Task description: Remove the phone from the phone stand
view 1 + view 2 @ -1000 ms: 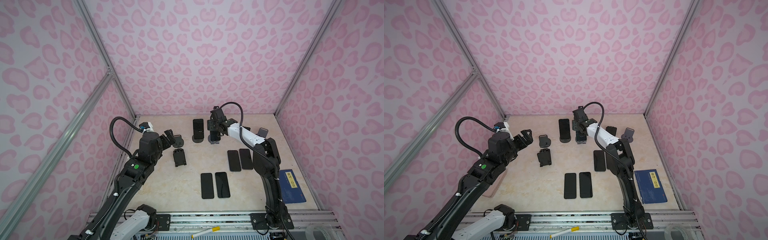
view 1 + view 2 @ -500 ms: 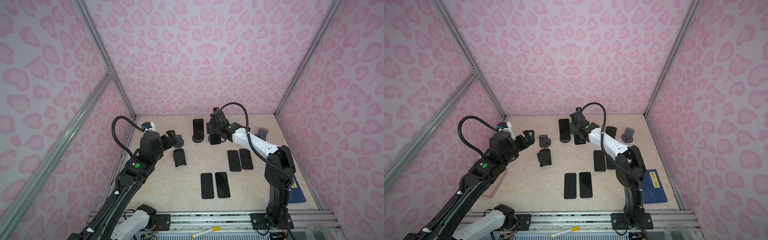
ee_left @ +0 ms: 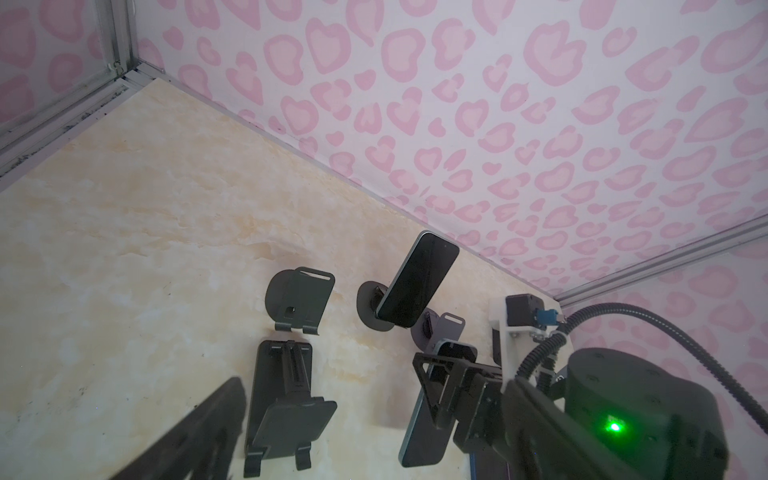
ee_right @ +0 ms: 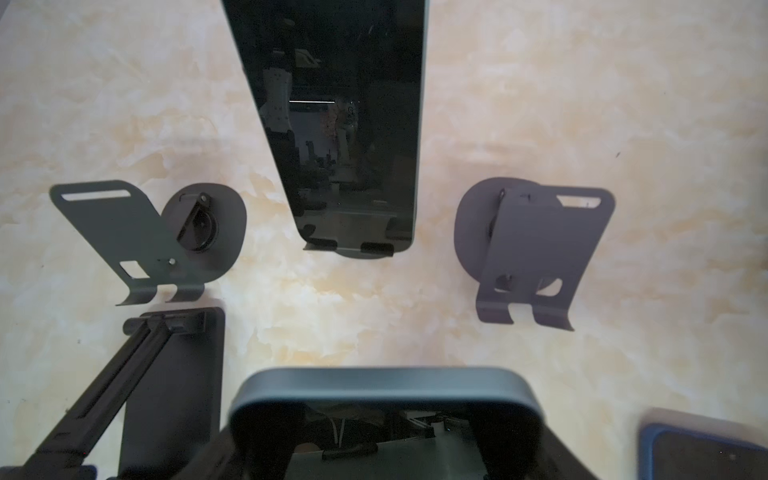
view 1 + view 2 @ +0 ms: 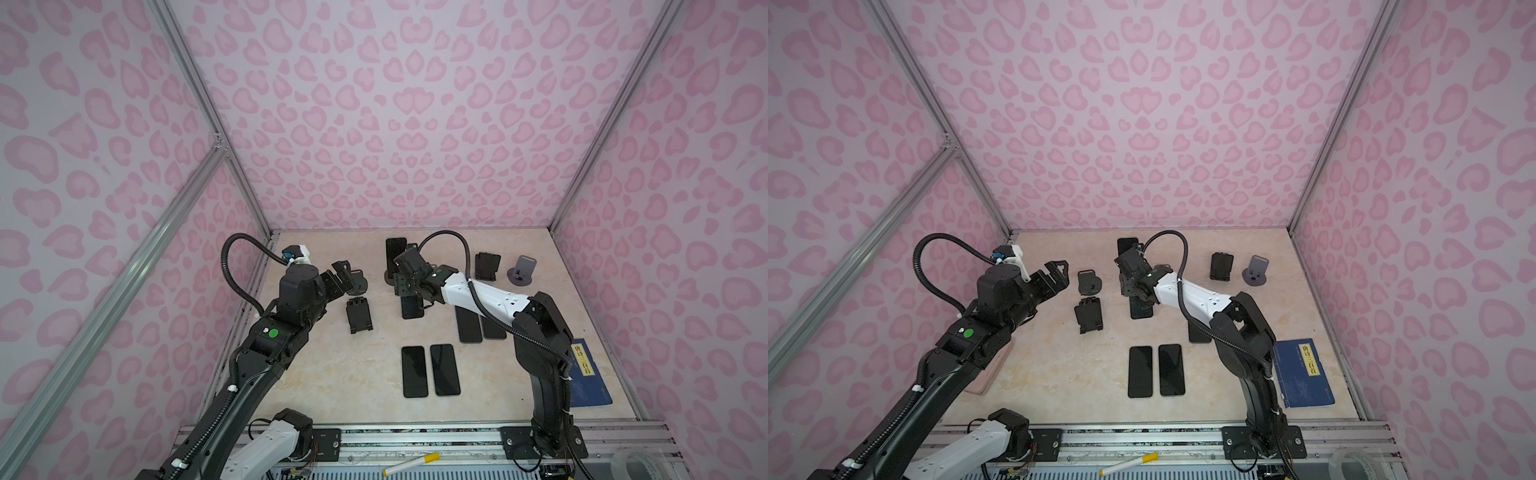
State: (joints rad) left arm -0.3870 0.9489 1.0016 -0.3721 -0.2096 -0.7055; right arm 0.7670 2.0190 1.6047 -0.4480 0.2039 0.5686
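Phone (image 5: pixel 412 311): off its stand, pinched across its width in the right gripper (image 5: pixel 410 294), roughly upright, low over the table (image 5: pixel 332 374), centre of frame in both top views; can't tell if the bottom edge touches the table.
Near edge: two flat phones (image 5: pixel 430 370) side by side, lower centre; blue book (image 5: pixel 588 374) lower right.
Mid: another flat pair (image 5: pixel 469 328) partly under the right arm; folded stand (image 5: pixel 359 316) lying flat, left of centre.
Left gripper (image 5: pixel 1059 275): jaws spread wide, nothing in them, hovering near the round stand (image 5: pixel 1089 282).
Emptied stand (image 4: pixel 536 249): bare, upright, just behind the held phone.
Far: second phone (image 5: pixel 395 249) leaning on its own stand, upper centre; black stand (image 5: pixel 487 266) and grey stand (image 5: pixel 521 270) upper right.
Changed: a second ago the right gripper was back at the stand row; the arm has since pulled toward the near side, phone with it.
Meaning: removal looks done; likely left is laying it flat by the others and letting go. Second phone not yet taken.
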